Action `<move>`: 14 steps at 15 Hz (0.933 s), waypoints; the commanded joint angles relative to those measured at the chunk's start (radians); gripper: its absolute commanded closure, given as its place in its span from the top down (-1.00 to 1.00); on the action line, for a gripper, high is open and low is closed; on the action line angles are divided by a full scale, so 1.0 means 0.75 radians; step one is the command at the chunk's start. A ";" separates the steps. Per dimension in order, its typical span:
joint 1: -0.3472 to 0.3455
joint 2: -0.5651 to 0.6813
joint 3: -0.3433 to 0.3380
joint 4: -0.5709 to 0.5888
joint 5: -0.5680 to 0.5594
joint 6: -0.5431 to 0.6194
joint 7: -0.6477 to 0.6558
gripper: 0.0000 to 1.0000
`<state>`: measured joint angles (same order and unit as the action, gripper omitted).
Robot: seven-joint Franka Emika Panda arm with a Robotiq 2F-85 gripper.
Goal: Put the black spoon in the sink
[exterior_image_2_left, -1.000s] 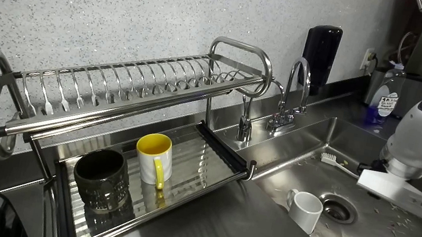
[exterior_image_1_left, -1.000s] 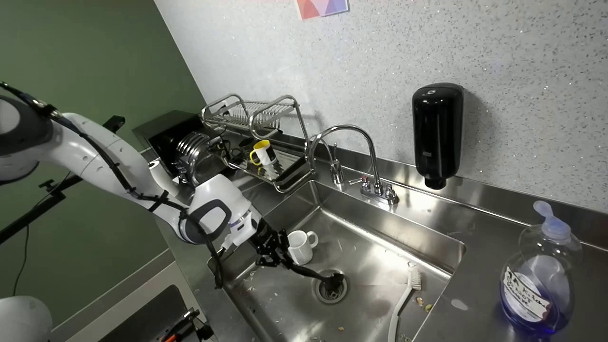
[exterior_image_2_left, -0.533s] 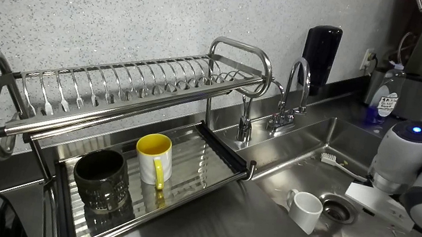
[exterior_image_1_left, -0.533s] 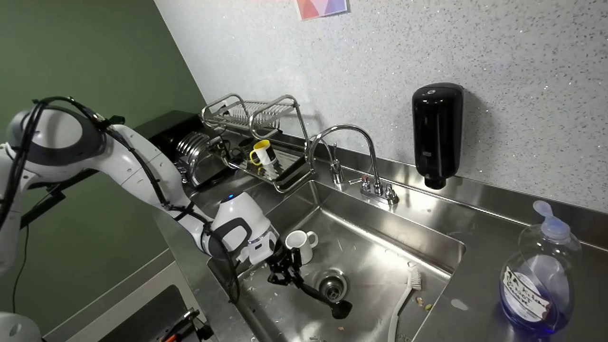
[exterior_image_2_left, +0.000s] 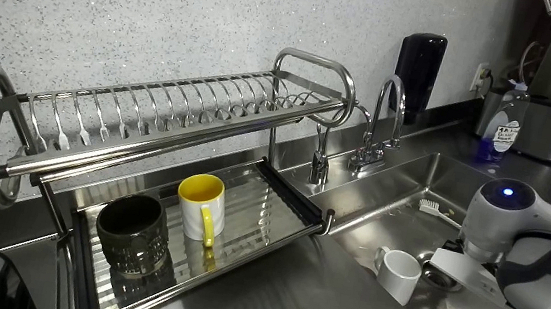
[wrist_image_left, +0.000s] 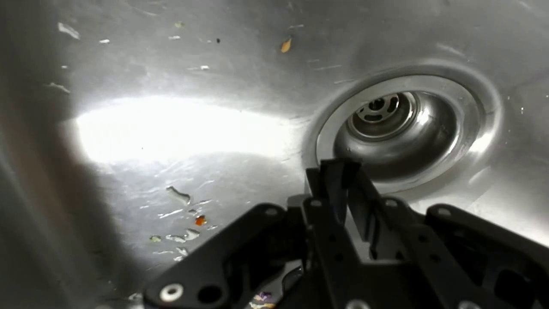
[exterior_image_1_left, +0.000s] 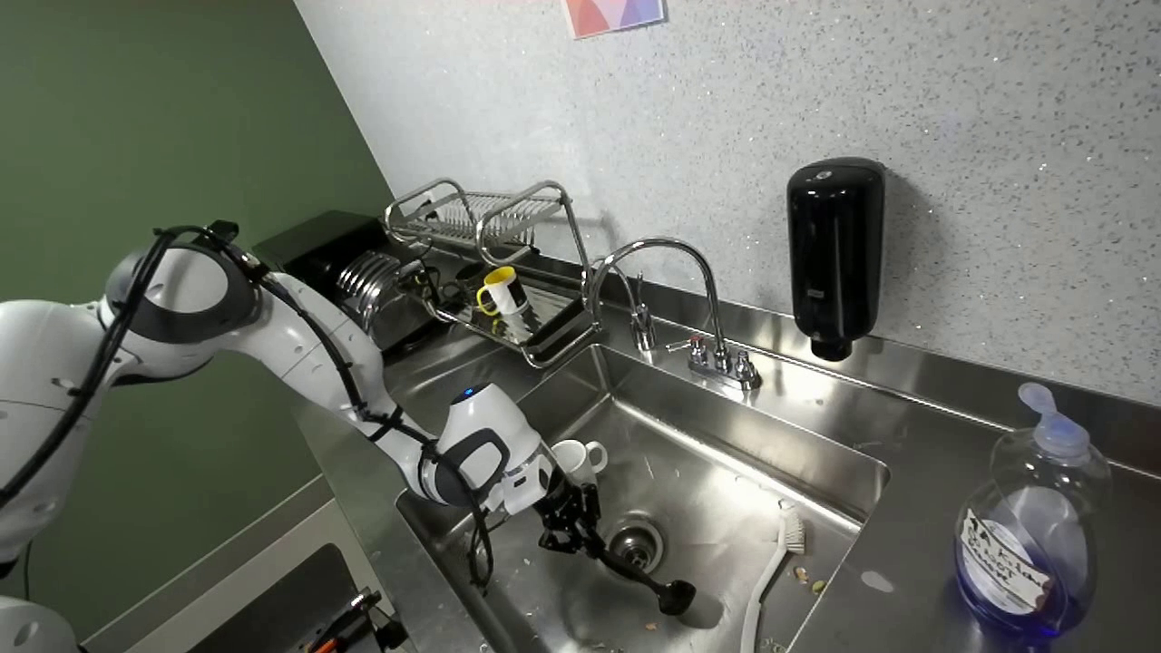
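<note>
My pincer (exterior_image_1_left: 594,546) is pinching the black spoon (exterior_image_1_left: 673,597) over the sink (exterior_image_1_left: 717,508), near the drain (wrist_image_left: 399,135); I should be lowering it gently before letting go.

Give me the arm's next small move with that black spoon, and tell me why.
Perhaps ease the end effector down slightly before releasing. It grips the black spoon, and in an exterior view the bowl shows against the floor of the sink. A dark patch beside the bowl may be its shadow, hinting at a gap, though contact can't be ruled out.
</note>
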<state>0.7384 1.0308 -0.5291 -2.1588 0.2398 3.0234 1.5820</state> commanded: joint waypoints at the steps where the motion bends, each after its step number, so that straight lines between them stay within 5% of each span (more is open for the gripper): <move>1: -0.008 0.076 0.001 0.094 0.004 -0.039 0.041 -0.90; 2: -0.006 0.089 0.000 0.105 0.003 -0.042 0.047 -0.90; 3: -0.004 0.092 0.000 0.108 0.001 -0.043 0.046 -0.10; 5: 0.005 0.095 -0.006 0.105 0.001 -0.036 0.044 0.06; 11: 0.145 -0.069 -0.094 -0.129 0.012 0.077 0.036 0.96; 14: 0.278 -0.206 -0.197 -0.341 0.033 0.193 -0.008 1.00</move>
<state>0.8540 1.0216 -0.6157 -2.2233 0.2423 3.0943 1.5976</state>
